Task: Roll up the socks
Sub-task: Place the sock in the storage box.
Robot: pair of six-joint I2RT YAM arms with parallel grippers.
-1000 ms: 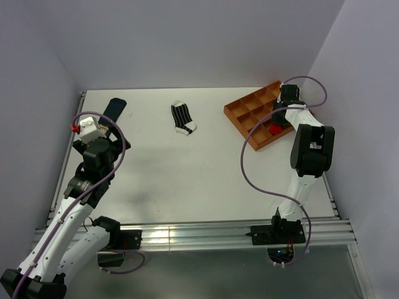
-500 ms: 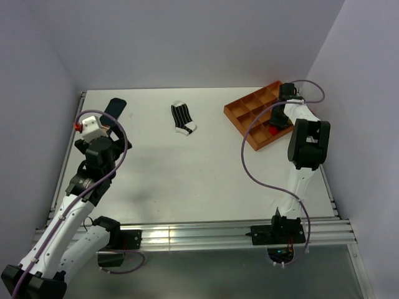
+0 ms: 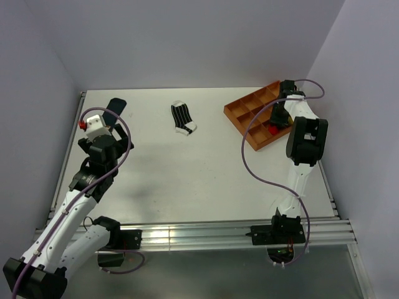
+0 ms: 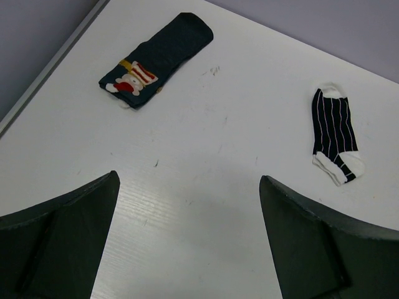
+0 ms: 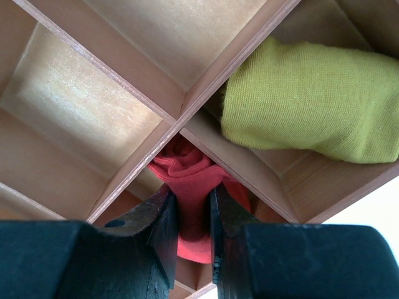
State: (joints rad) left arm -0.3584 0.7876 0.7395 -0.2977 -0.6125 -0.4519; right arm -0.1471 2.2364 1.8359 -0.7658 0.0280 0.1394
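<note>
Socks, four of them: red sock (image 5: 193, 180) is bunched up and pinched between the fingers of the right gripper (image 5: 193, 205), jaws narrow and closed onto the fabric. It sits down in a compartment of the wooden divided tray (image 3: 246, 112) at the far right of the surface (image 3: 187, 174), right at a crossing of the dividers. From the top view it shows only as a red spot (image 3: 273, 130) near the tray's near right edge, mostly hidden by the arm. A yellow-green rolled bundle (image 5: 312, 106) lies in the neighbouring compartment, across a divider from the red sock and not touching it; the other compartments seen by the right wrist show bare wood. Dark navy sock (image 4: 156, 62) lies flat at the far left of the surface, close to the left edge, with a small picture patch and a yellow band at its cuff end (looks like a bear, too small to be sure). Black-and-white striped sock (image 4: 335, 134) lies flat at the far middle, with white toe and white trim at the cuff, well apart from the navy one. Left gripper (image 4: 189, 184) hangs above the bare surface on the near side of both flat socks, jaws spread wide, nothing between them, touching neither sock.
</note>
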